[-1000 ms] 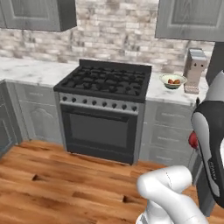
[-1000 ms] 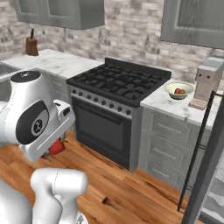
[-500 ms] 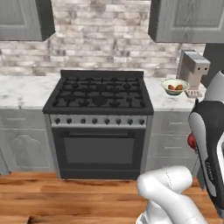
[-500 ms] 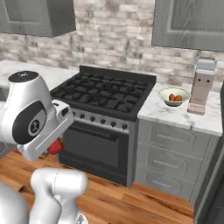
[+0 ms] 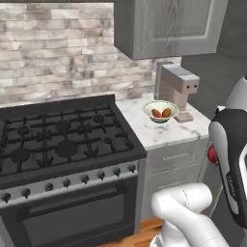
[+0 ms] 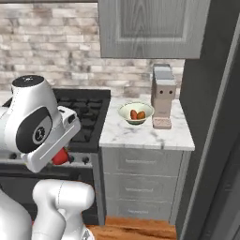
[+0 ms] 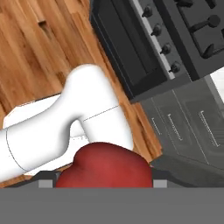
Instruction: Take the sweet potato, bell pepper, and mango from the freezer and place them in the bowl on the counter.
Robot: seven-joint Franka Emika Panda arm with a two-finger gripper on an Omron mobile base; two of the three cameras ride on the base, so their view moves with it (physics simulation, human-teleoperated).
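Black gas stove (image 5: pixel 62 140) takes up the left of the left base view, oven door below the knob row; brick backsplash behind it. Grey wall cabinet (image 6: pixel 154 28) hangs above the table (image 6: pixel 145 133), a white marble top with grey veins over grey drawer fronts, just right of the stove. Dark tall panel at far right of the right base view, likely the freezer (image 6: pixel 211 117) side; its inside can't be seen. Wood floor (image 7: pixel 39 57) shows in the hand view under the stove front.

White arm folded low in front of the base. A grey boxy appliance (image 6: pixel 163 96) stands at the back of the table, just right of the bowl.

Bowl (image 6: pixel 136 112), pale cream-green, sits on the table near the back, between stove edge and the grey appliance. Inside it are two orange-reddish pieces side by side: mango (image 6: pixel 141 115) on the right, sweet potato (image 6: pixel 133 114) on the left, touching or nearly so.

Bell pepper (image 7: pixel 107 166), bright red, sits right at the tool (image 7: pixel 105 186) in the hand view, between the finger tips, held there; the tips themselves show on either side of it. The same red peeks from under the arm's wrist in the right base view, low, in front of the stove and well apart from the bowl.
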